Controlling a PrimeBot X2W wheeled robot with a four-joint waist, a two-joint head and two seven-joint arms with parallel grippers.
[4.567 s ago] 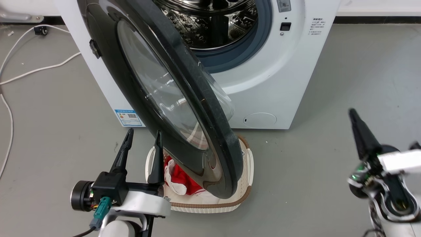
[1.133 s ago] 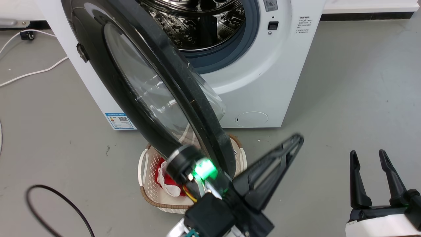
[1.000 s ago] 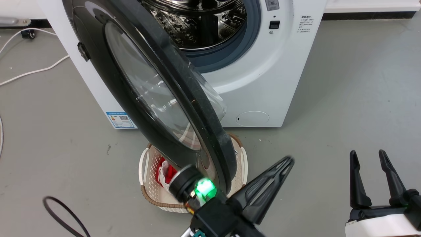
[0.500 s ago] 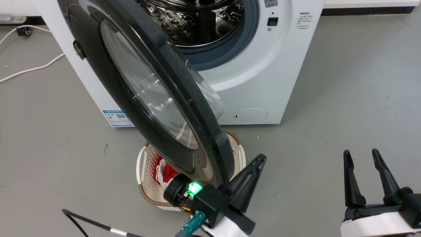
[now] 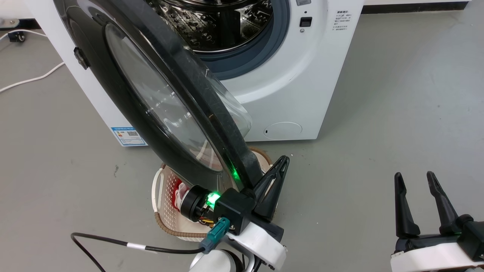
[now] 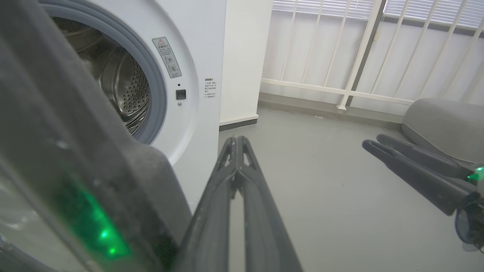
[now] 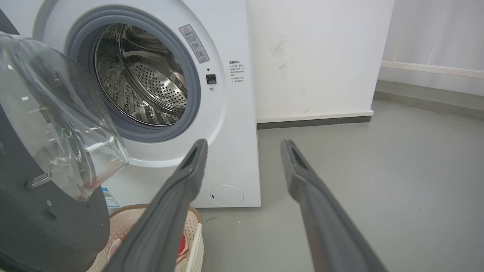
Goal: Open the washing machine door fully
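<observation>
The large round glossy black washing machine door (image 5: 159, 102), with its bulging clear glass centre, hangs from the left edge of the front of the white washing machine (image 5: 302, 94). It stands about half open. Its free edge points out toward the robot, above a white woven plastic basket with a brown rim (image 5: 160, 223) that holds red and white cloth.

The left gripper (image 5: 283, 160) has its two dark fingers pressed together and holds nothing. It lies along the inner side of the door's lower free edge, just beside the rim. Whether it really touches the rim, I cannot tell. The right gripper (image 5: 414, 176) is at the lower right, well apart from the door, with fingers spread and empty.

I judge that the step in hand is to push the door wider toward the left. To do it well, the closed fingers should press on the thick black rim, not on the glass bowl. They should follow the arc of the hinge slowly, so that they do not slip off the edge or knock the basket beneath.
</observation>
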